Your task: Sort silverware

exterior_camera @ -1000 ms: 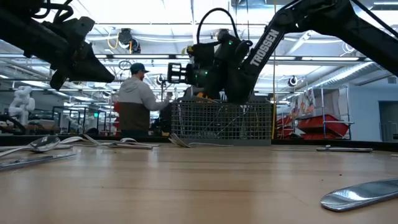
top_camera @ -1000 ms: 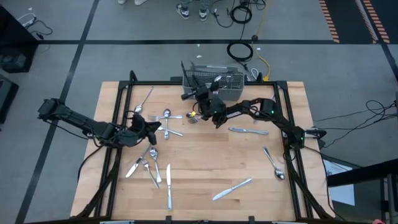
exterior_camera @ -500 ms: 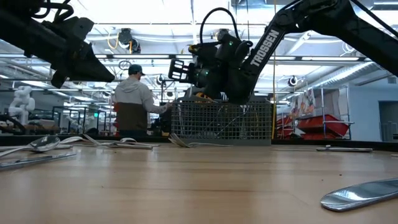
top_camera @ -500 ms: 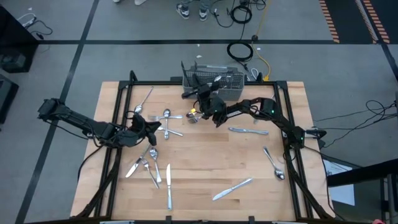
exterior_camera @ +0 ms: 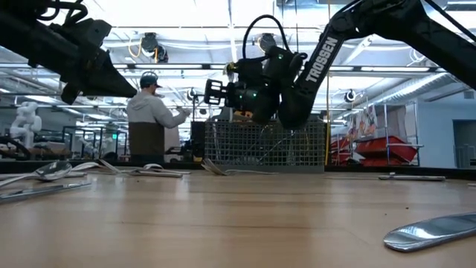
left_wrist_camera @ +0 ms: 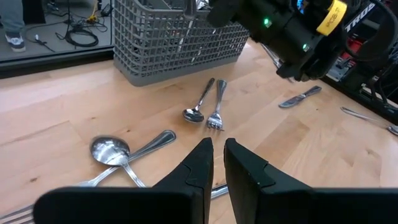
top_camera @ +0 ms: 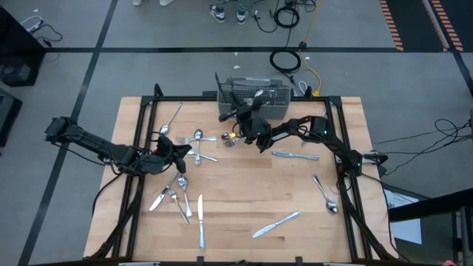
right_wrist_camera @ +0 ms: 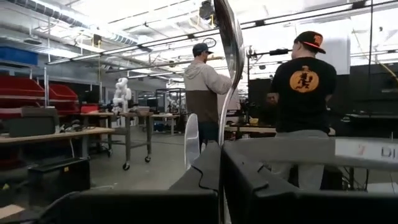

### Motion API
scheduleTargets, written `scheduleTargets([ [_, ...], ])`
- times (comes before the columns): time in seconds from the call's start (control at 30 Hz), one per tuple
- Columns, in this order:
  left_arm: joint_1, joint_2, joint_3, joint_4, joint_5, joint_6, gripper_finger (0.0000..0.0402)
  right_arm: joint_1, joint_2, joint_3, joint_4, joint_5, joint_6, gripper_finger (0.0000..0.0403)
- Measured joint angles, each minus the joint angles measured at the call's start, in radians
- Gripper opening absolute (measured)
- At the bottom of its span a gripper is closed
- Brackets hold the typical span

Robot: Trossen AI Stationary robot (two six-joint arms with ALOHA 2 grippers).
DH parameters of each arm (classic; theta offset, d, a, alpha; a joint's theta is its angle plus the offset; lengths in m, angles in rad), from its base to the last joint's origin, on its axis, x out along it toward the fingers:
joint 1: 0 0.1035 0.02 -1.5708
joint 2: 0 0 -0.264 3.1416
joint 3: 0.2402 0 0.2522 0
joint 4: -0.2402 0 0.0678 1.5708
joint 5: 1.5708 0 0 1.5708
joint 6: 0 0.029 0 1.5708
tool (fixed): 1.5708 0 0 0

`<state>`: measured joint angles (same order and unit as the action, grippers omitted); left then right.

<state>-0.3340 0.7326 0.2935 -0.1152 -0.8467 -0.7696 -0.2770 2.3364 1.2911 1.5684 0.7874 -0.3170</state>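
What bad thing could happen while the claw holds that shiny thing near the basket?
The right claw pinches a slim shiny silver utensil only at its lower end, so it might slip or tilt. The grey wire-mesh basket already holds pieces, so the new one could catch on them or on the rim and fall onto the table.

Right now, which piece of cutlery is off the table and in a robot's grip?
The spoon pinched in the right gripper over the wire basket; every other piece lies on the table or in the basket.

Utensil (right_wrist_camera: pixel 231 56) in right end effector (right_wrist_camera: pixel 221 163) cut off at top, type unclear
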Motion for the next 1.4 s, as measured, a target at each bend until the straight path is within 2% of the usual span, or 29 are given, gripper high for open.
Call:
scheduleTargets([
  [0.1, 0.000, 0.000, 0.000, 0.000, -0.001, 0.000, 0.0048, -0.001, -0.034, 0.001, 0.001, 0.000, -0.076, 0.0000],
  [0.27, 0.000, 0.000, 0.000, 0.001, -0.019, 0.000, 0.0048, -0.012, -0.040, 0.001, -0.004, 0.016, -0.056, 0.0000],
  [0.5, 0.000, 0.000, -0.011, 0.000, -0.022, -0.008, 0.0048, -0.025, -0.041, 0.001, -0.025, 0.103, 0.023, 0.0000],
  [0.73, 0.000, 0.000, -0.023, 0.001, -0.022, -0.035, 0.0048, -0.028, -0.041, 0.002, -0.041, 0.121, 0.089, 0.0000],
  [0.87, 0.000, 0.000, -0.023, 0.001, -0.021, -0.037, 0.0048, -0.023, -0.042, 0.002, -0.110, 0.213, 0.168, 0.0000],
  [0.97, 0.000, 0.000, -0.023, 0.001, -0.016, -0.037, 0.0048, -0.023, -0.047, 0.006, -0.207, 0.216, 0.208, 0.0000],
  [1.13, 0.000, 0.000, -0.023, 0.001, -0.016, -0.036, 0.0048, -0.016, -0.045, 0.005, -0.258, 0.198, 0.143, 0.0000],
  [1.4, 0.000, 0.000, -0.023, 0.001, -0.016, -0.035, 0.0047, -0.008, -0.047, 0.006, -0.372, 0.175, 0.162, 0.0000],
])
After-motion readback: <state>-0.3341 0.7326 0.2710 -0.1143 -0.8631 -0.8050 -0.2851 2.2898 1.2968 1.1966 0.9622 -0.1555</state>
